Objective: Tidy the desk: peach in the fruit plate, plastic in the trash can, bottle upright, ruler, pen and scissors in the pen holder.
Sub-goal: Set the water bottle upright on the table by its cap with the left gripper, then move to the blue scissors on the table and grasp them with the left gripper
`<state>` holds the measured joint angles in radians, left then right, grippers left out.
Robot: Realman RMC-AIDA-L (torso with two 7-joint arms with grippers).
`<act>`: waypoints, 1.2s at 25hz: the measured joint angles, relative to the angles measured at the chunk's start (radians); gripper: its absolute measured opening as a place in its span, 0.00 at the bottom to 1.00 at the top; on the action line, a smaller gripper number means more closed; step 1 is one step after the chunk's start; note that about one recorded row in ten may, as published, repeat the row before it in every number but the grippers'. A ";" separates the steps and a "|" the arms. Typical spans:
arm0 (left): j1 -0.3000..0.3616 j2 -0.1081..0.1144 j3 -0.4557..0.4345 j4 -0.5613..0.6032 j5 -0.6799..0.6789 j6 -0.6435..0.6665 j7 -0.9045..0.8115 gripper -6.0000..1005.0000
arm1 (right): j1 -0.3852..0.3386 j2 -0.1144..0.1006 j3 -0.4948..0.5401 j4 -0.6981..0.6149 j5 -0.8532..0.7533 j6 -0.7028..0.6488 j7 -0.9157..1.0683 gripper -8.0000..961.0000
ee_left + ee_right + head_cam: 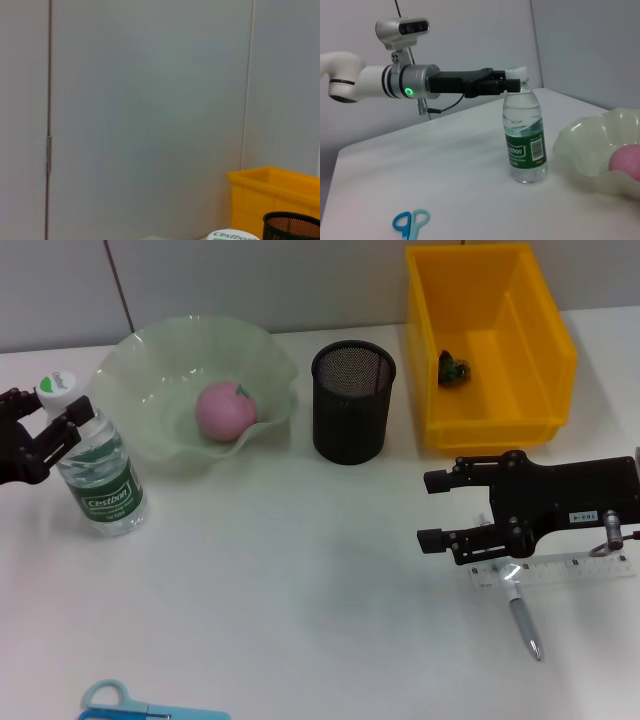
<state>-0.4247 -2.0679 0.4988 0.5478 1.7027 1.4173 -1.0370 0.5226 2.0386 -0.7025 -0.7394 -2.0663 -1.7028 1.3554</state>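
The bottle stands upright on the surface, and the left hand is closed around its neck just under the white cap; the right wrist view shows the fingers pinching there. The risk here is tipping: the grip sits high on a tall, light bottle, so a sideways pull on release would likely topple it toward the fruit plate just beside it, where the peach already lies. The right hand hovers over the ruler and the pen, fingers spread apart and holding nothing. The ruler lies flat, so pinching it may be hard, and the pen lies across it, touching it; a clumsy grab could drag both or roll the pen away. The black mesh pen holder stands between the fruit plate and the yellow trash can, which holds a small dark green scrap. The scissors lie at the near edge, well apart from both hands.
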 joint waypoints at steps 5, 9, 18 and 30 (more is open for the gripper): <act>0.009 0.001 0.000 -0.004 -0.034 0.000 0.000 0.50 | -0.001 0.000 0.000 0.000 0.000 -0.001 0.000 0.83; 0.012 0.001 0.005 -0.004 -0.036 0.000 0.000 0.57 | -0.002 0.000 0.000 0.000 0.000 -0.001 0.001 0.83; 0.014 0.003 0.010 -0.003 -0.034 0.011 -0.005 0.80 | -0.003 0.000 0.000 0.000 0.000 -0.002 0.001 0.83; 0.031 0.009 0.002 0.078 -0.037 0.129 -0.125 0.80 | -0.006 0.000 0.000 0.000 0.000 -0.003 0.004 0.83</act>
<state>-0.3936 -2.0587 0.5007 0.6260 1.6661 1.5467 -1.1619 0.5169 2.0386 -0.7025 -0.7393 -2.0663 -1.7061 1.3591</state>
